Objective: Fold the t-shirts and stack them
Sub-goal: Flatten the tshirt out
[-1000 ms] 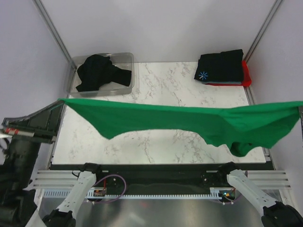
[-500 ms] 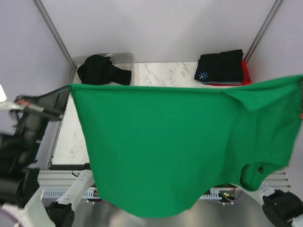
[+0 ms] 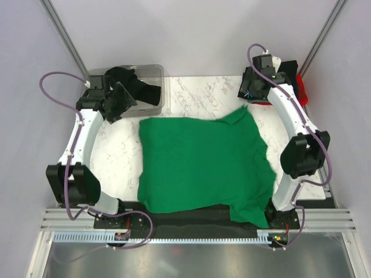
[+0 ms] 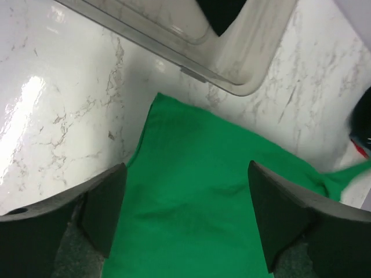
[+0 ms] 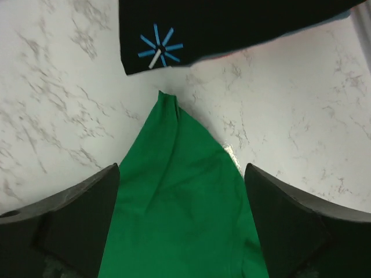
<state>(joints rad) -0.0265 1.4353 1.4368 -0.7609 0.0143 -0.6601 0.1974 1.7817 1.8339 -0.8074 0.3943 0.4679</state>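
Clear plastic bin (image 3: 152,70) at the far-left corner of a white marbled tabletop (image 3: 197,95)

The green t-shirt (image 3: 200,162) was seen as soft matt cloth, lightly creased. The table (image 3: 197,95) was finished in a smooth, glossy white marble pattern, with light reflected from it. The bin (image 4: 232,52) was formed of clear, smooth plastic. The folded black t-shirt (image 5: 232,23) was matt cloth with a flat blue-white print. The fingers (image 4: 104,208) of the left gripper (image 4: 186,179) were finished matt black.
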